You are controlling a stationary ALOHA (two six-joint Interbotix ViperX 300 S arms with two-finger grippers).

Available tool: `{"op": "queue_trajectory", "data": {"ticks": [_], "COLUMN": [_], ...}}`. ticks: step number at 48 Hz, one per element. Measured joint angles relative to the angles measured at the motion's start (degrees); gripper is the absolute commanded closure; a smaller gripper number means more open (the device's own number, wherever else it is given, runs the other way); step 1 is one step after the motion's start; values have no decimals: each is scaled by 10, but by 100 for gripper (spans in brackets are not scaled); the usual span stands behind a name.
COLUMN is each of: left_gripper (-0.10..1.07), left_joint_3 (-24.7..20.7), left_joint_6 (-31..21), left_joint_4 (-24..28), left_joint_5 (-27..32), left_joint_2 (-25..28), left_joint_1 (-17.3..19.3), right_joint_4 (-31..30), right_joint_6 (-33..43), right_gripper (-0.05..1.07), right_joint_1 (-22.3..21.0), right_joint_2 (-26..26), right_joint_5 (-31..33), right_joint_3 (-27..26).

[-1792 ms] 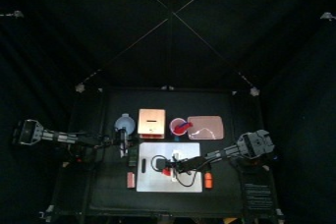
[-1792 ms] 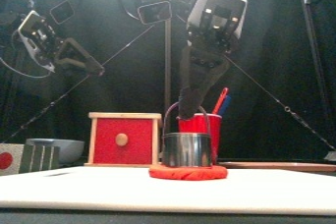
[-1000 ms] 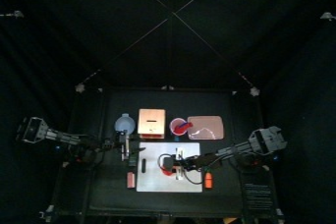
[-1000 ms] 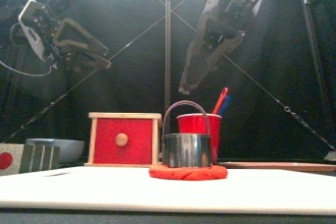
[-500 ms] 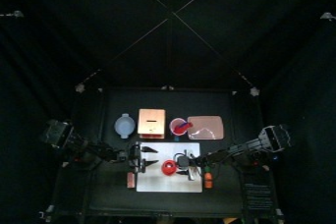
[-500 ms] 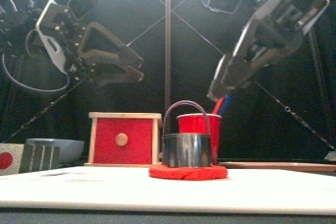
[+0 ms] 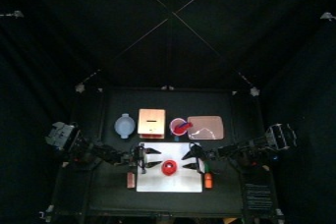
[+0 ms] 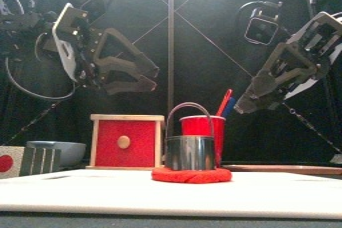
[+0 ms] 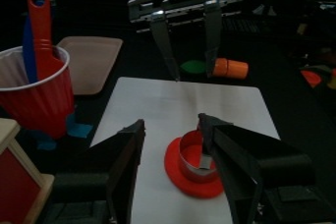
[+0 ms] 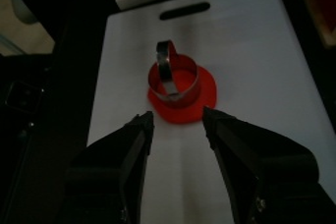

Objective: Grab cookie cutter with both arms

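The cookie cutter (image 7: 172, 167) is a metal ring with a handle, standing on a flat red round piece, in the middle of the white mat (image 7: 171, 152). In the front view the cookie cutter (image 8: 191, 175) sits low at the centre. My left gripper (image 7: 147, 155) hangs open just left of it, and my right gripper (image 7: 195, 155) hangs open just right of it. Neither touches it. The left wrist view has the cookie cutter (image 9: 194, 165) between and just beyond my left gripper (image 9: 171, 127). In the right wrist view the cookie cutter (image 10: 180, 83) lies ahead of my right gripper (image 10: 178, 118).
Behind the mat stand a red cup (image 8: 203, 127) with plastic tools, a red wooden box (image 8: 127, 142) and a pinkish tray (image 7: 207, 125). A small red-and-white block lies left of the mat and an orange toy with a green end right of it. A grey-blue bowl is at the back left.
The left arm has moved in toward the middle and come lower, and the right arm has drawn back toward its side. Their open grippers now face each other across the cookie cutter, which has not moved.
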Motion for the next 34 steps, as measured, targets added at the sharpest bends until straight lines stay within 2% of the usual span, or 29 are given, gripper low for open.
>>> {"op": "queue_trajectory", "data": {"ticks": [5, 13, 20, 26, 34], "left_gripper": [13, 13, 13, 13, 13], "left_joint_3": [-6, -25, -44, -54, -54], "left_joint_6": [0, 0, -5, -13, -15], "left_joint_4": [-4, -16, -21, -22, -22], "left_joint_5": [-18, -58, -64, -62, -52], "left_joint_2": [18, 66, 97, 106, 116], "left_joint_1": [-6, -26, -39, -47, -48], "right_joint_4": [69, 196, 276, 298, 298], "right_joint_6": [-75, -216, -274, -277, -282], "right_gripper": [23, 23, 23, 23, 23], "right_joint_1": [4, 37, 78, 101, 106], "right_joint_2": [31, 83, 97, 99, 119], "right_joint_5": [-42, -101, -117, -120, -124], "right_joint_3": [-1, -17, -29, -34, -52]}}
